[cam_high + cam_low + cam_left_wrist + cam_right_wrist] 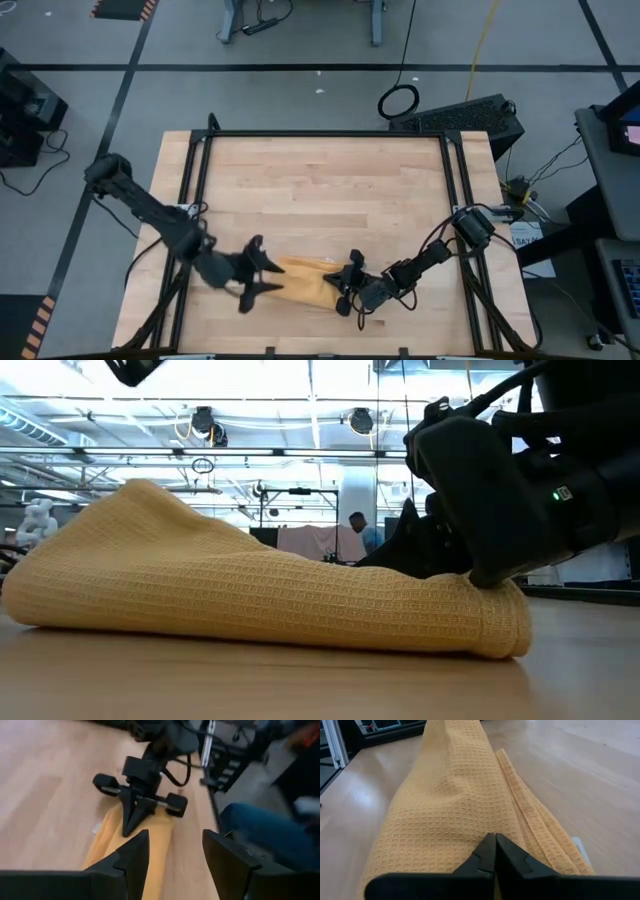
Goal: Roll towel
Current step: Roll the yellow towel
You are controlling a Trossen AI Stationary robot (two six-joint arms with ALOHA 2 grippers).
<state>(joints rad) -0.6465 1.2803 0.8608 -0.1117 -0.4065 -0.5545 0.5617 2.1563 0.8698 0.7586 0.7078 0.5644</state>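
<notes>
The mustard-yellow towel [303, 281] lies as a loose roll on the wooden table near its front edge, long side running left to right. Its small white tag [96, 827] sticks out onto the wood. My right gripper [495, 840] is shut at the roll's right end [490, 615]. My left gripper [175, 845] stands open above the roll's left end [265, 277], lifted off it, with nothing between its fingers. My right gripper has its shut fingertips down on the top of the roll [485, 827] at the towel's right end. The fingers slant down from the table's right side and lie along the roll. The towel rests on the table under them.
Black frame rails [196, 170] run along the table's left, right and far sides. Bare wood [320, 190] stretches from the towel to the far edge. A person's leg in jeans [250, 825] shows beside the table's front edge. Another person [358, 525] stands far back in the room.
</notes>
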